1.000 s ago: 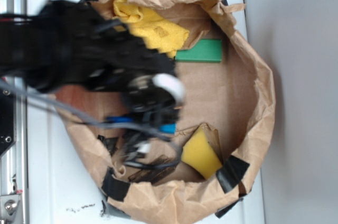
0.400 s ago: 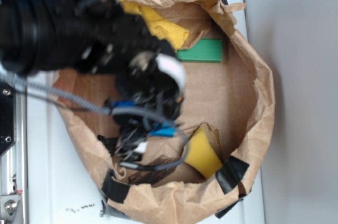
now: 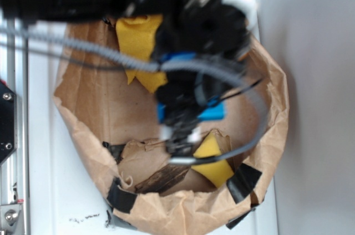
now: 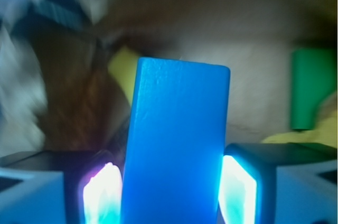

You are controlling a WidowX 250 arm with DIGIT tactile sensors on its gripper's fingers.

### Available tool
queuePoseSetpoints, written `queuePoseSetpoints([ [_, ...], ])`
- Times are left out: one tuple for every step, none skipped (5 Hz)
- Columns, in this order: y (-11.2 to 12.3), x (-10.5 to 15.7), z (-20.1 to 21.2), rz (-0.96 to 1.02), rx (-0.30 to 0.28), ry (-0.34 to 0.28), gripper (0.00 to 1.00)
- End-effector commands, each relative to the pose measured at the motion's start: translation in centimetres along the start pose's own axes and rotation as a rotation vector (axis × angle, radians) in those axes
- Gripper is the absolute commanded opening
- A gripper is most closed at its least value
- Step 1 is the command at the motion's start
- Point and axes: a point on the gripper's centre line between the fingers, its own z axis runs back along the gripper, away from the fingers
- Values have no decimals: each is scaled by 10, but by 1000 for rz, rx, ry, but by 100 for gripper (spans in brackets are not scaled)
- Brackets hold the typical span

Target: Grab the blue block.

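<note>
Wrist view showed your gripper (image 4: 171,189) clamped on the blue block (image 4: 177,145), the slab standing upright between its fingers. Since a second earlier, the arm had swung toward the exterior frame's upper right, carrying the block above the paper bag (image 3: 274,107); the grab looked done.

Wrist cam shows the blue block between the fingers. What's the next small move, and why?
Probably a short straight lift, keeping the grip. The blue block sits squarely between the gripper fingers, both pads against its sides, but the exterior view is blurred, so rise slowly clear of the paper bag.
</note>
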Motion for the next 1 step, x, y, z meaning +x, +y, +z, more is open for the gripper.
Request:
queuePoseSetpoints([
  [-10,12,27,-25,178,-146,9],
])
